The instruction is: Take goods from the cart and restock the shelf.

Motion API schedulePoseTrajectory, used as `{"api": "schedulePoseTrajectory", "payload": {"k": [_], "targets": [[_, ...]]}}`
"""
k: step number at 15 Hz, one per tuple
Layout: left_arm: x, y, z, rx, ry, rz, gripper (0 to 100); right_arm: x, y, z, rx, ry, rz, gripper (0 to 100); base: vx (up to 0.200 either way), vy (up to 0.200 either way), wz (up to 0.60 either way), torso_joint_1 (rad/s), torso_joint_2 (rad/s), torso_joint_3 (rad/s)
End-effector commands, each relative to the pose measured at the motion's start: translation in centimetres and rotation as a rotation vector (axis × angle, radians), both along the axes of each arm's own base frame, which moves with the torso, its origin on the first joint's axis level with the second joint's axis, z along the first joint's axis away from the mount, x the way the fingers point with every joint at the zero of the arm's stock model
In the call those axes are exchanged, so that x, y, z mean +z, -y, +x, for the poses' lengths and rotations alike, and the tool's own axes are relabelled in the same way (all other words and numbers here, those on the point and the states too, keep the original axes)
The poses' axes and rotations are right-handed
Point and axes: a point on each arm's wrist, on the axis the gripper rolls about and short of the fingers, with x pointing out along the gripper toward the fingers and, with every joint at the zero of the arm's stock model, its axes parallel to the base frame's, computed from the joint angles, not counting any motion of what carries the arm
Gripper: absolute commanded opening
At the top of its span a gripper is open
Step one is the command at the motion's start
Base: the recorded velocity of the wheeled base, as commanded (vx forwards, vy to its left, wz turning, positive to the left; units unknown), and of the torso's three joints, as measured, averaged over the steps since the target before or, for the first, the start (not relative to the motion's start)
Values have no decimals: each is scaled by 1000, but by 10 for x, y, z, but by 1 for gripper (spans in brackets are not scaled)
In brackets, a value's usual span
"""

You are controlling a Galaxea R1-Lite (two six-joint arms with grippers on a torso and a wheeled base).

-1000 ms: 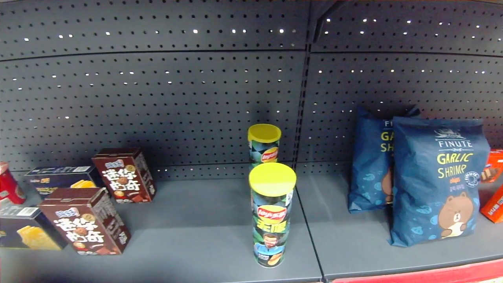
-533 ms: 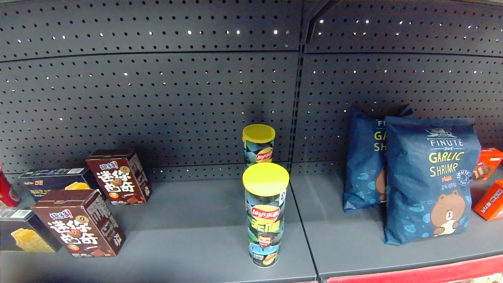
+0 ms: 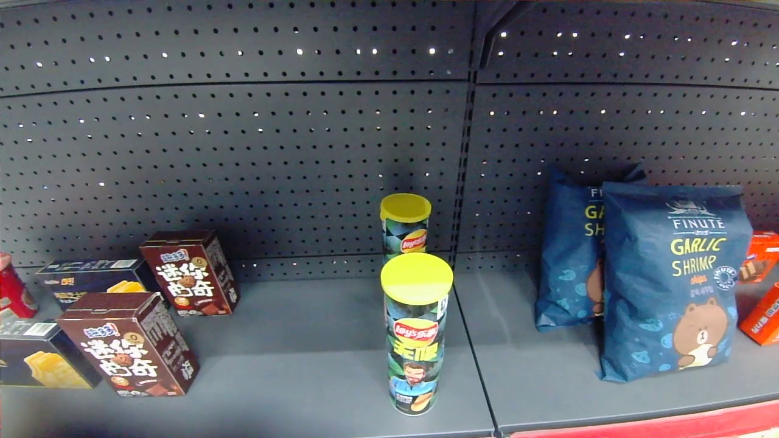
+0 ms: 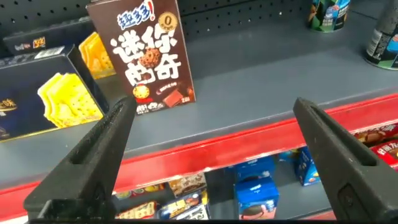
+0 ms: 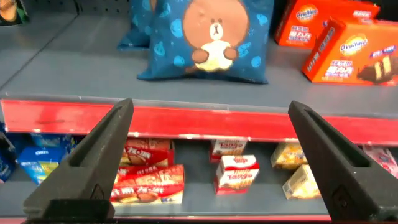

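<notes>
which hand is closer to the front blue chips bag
Right. The right hand faces the chips bag across the shelf edge; the left hand faces the brown cookie box, farther off.

Grey pegboard wall [image 3: 243, 170], red edge strip [image 3: 639, 424]

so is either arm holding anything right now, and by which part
Nothing is held. The left tool and the right tool are both open and empty, in front of the grey metal shelf.
</notes>
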Motion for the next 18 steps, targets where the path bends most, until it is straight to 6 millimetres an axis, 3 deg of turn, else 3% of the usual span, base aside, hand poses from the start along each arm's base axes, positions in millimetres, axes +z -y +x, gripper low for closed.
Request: {"api": "schedulePoseTrajectory", "payload": {"k": [1,4,7,15,18], "targets": [[0,0,0,3,-2,0,100,0,0,0,7,-4,-2,100,0,0,0,0,0,0],[0,0,0,1,-3,0,100,0,0,0,11,-3,-23,100,0,0,0,0,0,0],[0,0,0,-2,-3,-2,100,0,0,0,11,-2,-17,100,0,0,600,1,2,5],[0,0,0,6,-2,6,100,0,0,0,14,-2,-16,100,0,0,0,0,0,0],[0,0,0,-4,-4,6,100,0,-1,0,32,-3,-14,100,0,-200,0,-7,4,5]]}}
